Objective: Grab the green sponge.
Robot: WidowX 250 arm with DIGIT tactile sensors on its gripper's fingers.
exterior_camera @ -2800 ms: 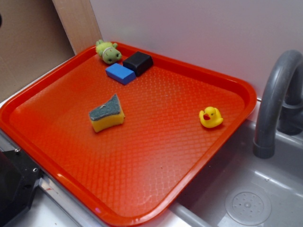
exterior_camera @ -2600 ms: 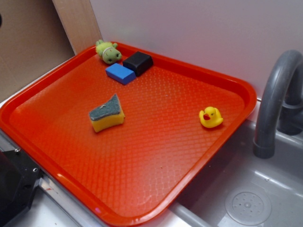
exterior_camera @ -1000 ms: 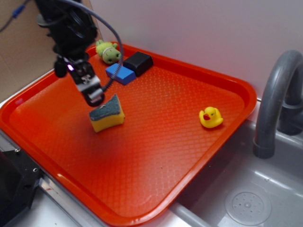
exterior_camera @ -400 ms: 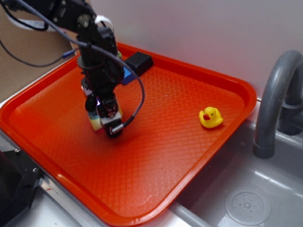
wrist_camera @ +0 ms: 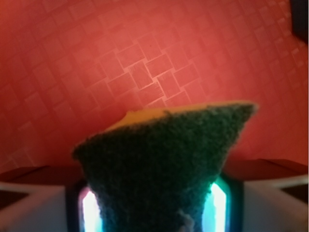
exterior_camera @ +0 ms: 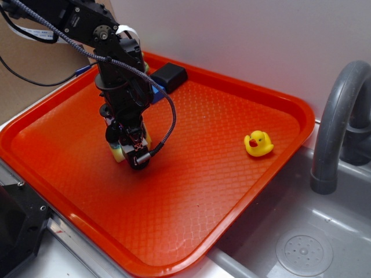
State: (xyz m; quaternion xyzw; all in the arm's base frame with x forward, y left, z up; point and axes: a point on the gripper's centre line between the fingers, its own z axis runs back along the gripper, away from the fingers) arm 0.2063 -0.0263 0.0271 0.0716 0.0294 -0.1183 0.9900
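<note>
From the exterior view, the gripper (exterior_camera: 131,152) is down at the surface of the red tray (exterior_camera: 243,104), left of centre, with the arm standing almost vertical over it. The green sponge (exterior_camera: 118,152) is nearly hidden behind the fingers; only slivers of its yellow foam show at the gripper's left and right sides, resting on the tray. The rubber duck (exterior_camera: 258,143) sits well apart to the right, and the black block (exterior_camera: 169,75) lies near the back rim, so nothing crowds the grasp. From here I cannot tell whether the jaws have closed.

In the wrist view, the green sponge (wrist_camera: 164,159) fills the lower half, dark scouring face toward the camera, its narrow tip pointing right and a thin yellow edge along the top. It sits between the two fingers, whose lit inner faces flank its lower part on both sides (no clear gap is visible, though the blur leaves firm contact uncertain). The jaws look set around it, at or close to squeezing.

To do this step well, the squeeze should land on the thick end rather than the thin tip, and be firm enough to compress the foam before any lift.
</note>
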